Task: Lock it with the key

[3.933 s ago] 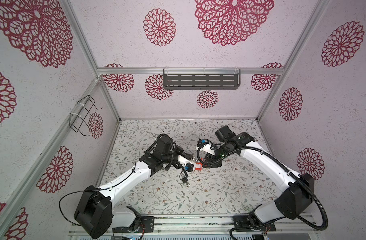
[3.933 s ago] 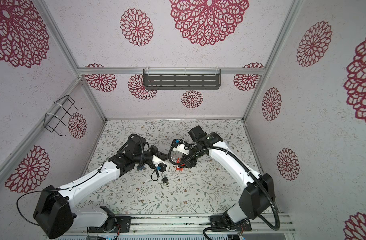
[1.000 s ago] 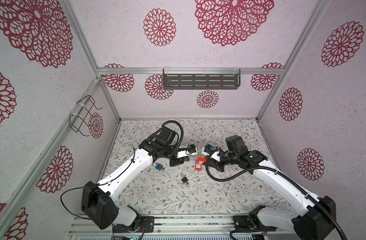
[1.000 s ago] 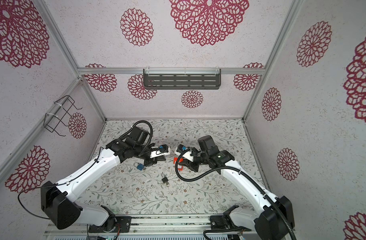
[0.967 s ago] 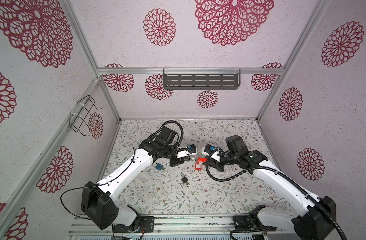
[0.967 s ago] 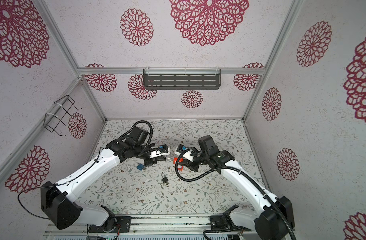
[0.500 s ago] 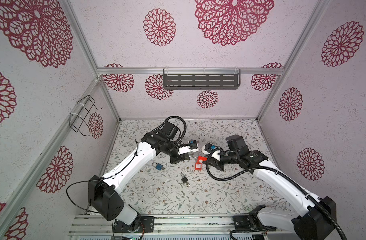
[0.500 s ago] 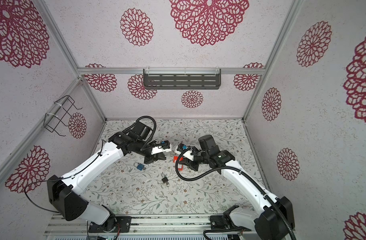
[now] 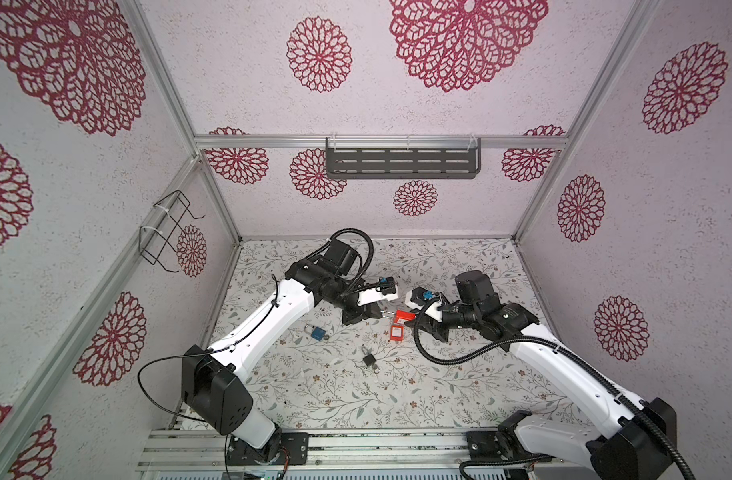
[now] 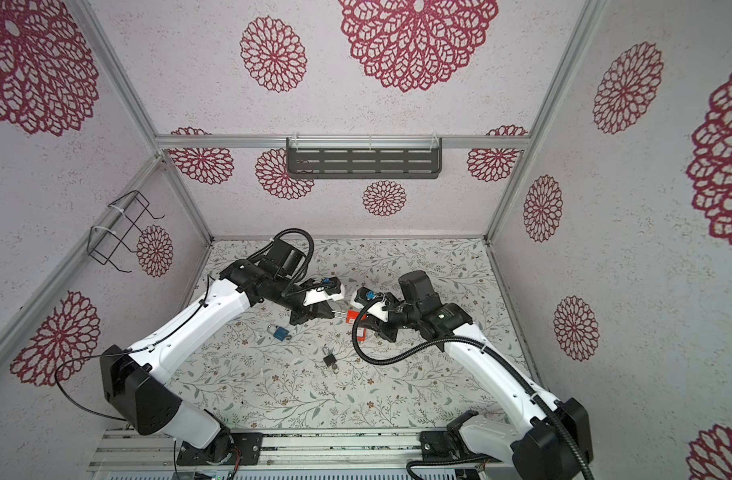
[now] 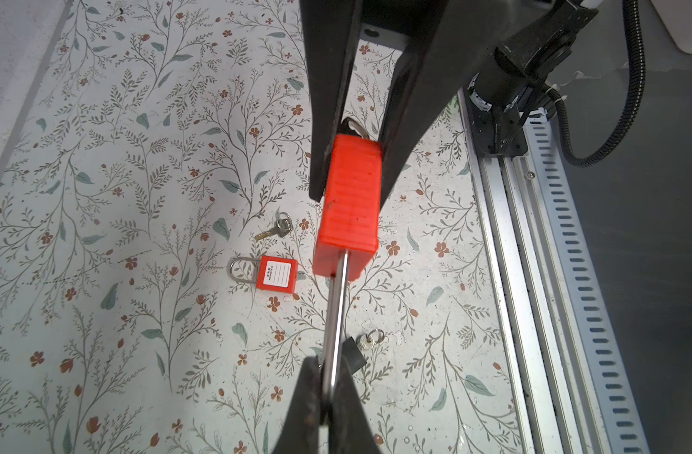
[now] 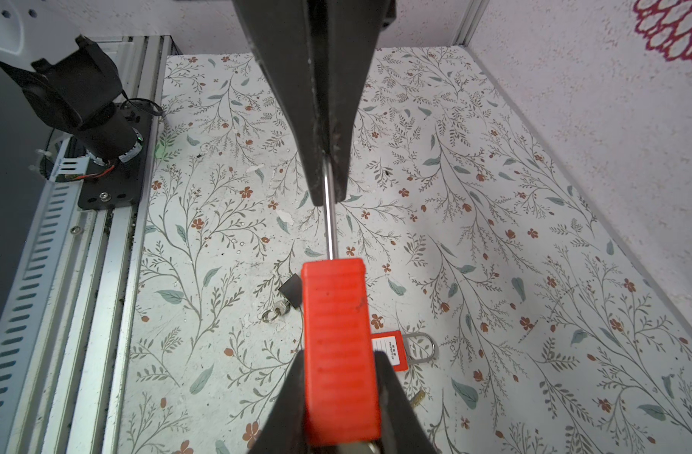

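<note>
A red padlock (image 9: 401,316) hangs in the air between my two grippers in both top views. My left gripper (image 11: 328,393) is shut on its steel shackle (image 11: 336,310). The red body (image 12: 336,346) is clamped in my right gripper (image 12: 338,393), which is shut on it. A silvery key head (image 11: 352,127) shows at the body's keyhole end, between the right fingers. In a top view the left gripper (image 10: 331,312) and the padlock (image 10: 351,316) sit mid-table, above the floral mat.
On the mat lie a second red padlock (image 9: 396,332), a blue padlock (image 9: 318,332) and a black padlock with a key (image 9: 369,360). A loose brass key (image 11: 275,230) lies near the second red padlock (image 11: 277,272). A rail runs along the front edge.
The left arm has swung its elbow toward the back wall while both grippers keep hold of the red padlock. The right arm has swung its elbow right and toward the front.
</note>
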